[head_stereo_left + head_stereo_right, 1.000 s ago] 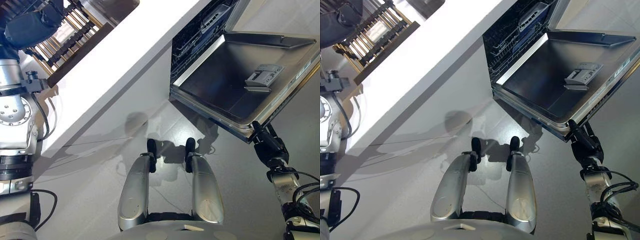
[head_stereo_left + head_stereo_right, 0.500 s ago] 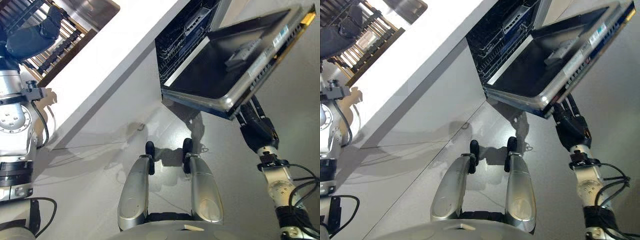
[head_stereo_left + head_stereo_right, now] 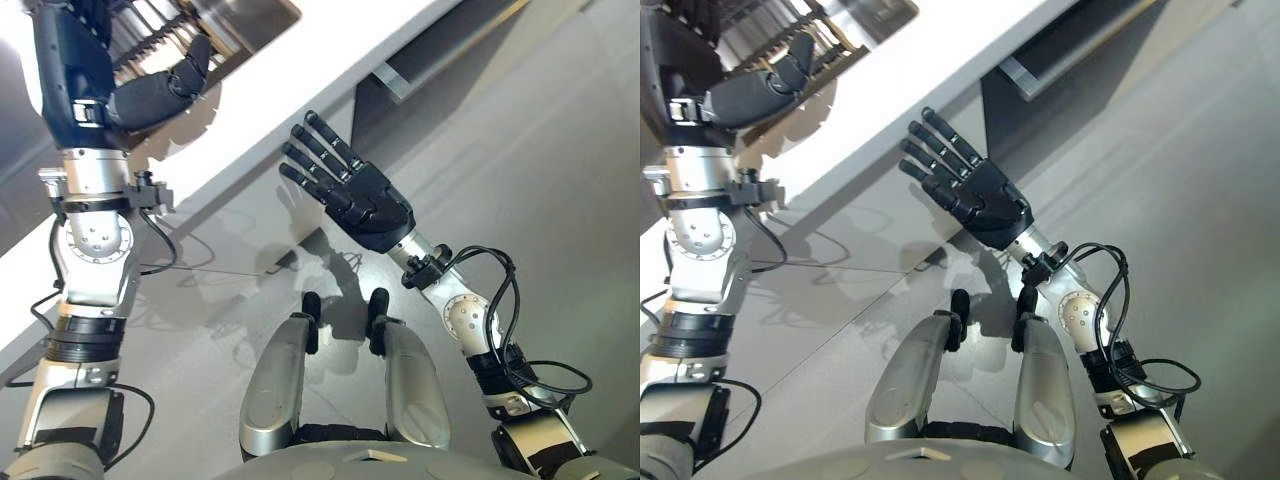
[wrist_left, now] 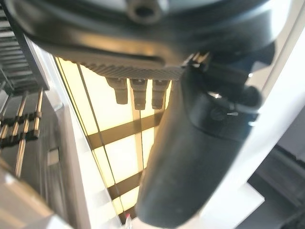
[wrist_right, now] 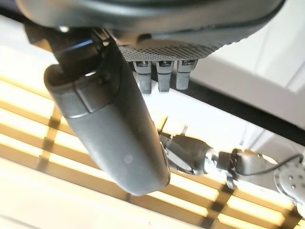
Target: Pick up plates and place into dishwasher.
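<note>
Plates cannot be seen from here, so you cannot tell where they are; dishwasher point(image 3: 440, 60) sits under the white counter point(image 3: 300, 70); right hand point(image 3: 350, 190) is empty, fingers straight, below the counter; left hand point(image 3: 150, 90) hangs relaxed above it; find a plate first, I think.

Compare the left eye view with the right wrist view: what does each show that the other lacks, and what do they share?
Left eye view, missing from the wrist view: the long white countertop, the slatted dish rack in the sink, the grey tiled floor, and the dark right hand's straight, spread fingers. Right wrist view, missing from the eye view: a backdrop of bright yellow bands crossed by dark stripes. Both share the right hand, holding nothing, and the dark left hand on its silver-grey arm.
</note>
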`<state>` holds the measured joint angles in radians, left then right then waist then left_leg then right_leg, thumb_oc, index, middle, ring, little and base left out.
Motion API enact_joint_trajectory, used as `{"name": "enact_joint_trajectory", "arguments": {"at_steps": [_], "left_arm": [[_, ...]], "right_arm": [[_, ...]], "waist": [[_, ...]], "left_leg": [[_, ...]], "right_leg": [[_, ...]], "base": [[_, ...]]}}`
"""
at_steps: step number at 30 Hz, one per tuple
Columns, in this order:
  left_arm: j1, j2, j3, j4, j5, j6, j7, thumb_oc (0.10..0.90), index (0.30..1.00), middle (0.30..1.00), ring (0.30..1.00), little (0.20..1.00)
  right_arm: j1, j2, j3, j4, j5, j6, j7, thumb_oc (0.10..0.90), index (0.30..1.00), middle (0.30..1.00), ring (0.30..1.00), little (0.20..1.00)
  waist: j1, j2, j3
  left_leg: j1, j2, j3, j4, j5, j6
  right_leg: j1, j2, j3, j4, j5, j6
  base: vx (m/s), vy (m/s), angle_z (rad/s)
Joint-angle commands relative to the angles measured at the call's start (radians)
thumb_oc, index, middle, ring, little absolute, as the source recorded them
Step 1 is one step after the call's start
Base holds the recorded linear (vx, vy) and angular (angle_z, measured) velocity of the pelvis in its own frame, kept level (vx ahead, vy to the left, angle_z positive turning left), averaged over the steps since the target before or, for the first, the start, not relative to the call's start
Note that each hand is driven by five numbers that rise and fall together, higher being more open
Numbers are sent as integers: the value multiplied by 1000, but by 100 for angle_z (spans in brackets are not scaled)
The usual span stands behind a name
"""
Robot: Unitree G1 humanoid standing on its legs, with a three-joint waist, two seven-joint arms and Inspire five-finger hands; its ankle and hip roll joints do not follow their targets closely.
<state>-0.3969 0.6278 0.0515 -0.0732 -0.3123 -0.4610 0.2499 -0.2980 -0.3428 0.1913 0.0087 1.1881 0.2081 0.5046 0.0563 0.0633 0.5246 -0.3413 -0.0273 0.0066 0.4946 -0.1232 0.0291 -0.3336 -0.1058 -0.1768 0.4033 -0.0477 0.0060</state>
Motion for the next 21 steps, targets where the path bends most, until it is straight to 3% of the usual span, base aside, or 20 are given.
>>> {"name": "enact_joint_trajectory", "arguments": {"at_steps": [1, 10, 17, 21], "left_arm": [[65, 56, 71, 80, -22, -65, 1, 800, 900, 900, 900, 900], [98, 51, 77, 76, -23, -67, -8, 800, 900, 900, 900, 900], [166, 2, 94, 69, -45, -76, -42, 800, 900, 900, 900, 900], [197, -27, 93, 70, -80, -42, -70, 800, 900, 900, 900, 900]], "right_arm": [[-113, 95, -66, -132, 58, -56, 63, 800, 900, 900, 900, 900], [-56, 98, -97, -128, 51, -106, 80, 800, 900, 900, 900, 900], [30, 101, -151, -143, 0, -119, 126, 800, 900, 900, 900, 900], [63, 84, -174, -137, -45, -148, 116, 800, 900, 900, 900, 900]], "waist": [[43, -77, -5], [44, -95, -35], [28, -100, -110], [17, -97, -166]], "left_leg": [[79, -70, 67, -50, -76, 82], [137, -65, 59, -106, -71, 81], [229, -68, 42, -230, -42, 68], [280, -65, 36, -317, -16, 52]], "right_leg": [[87, 4, 3, 26, -67, 43], [142, 10, -14, -28, -61, 53], [214, 27, -15, -134, -50, 67], [253, 40, -13, -199, -46, 72]], "base": [[34, -38, 4], [6, -25, 3], [0, 0, 0], [-23, -10, 2]]}}
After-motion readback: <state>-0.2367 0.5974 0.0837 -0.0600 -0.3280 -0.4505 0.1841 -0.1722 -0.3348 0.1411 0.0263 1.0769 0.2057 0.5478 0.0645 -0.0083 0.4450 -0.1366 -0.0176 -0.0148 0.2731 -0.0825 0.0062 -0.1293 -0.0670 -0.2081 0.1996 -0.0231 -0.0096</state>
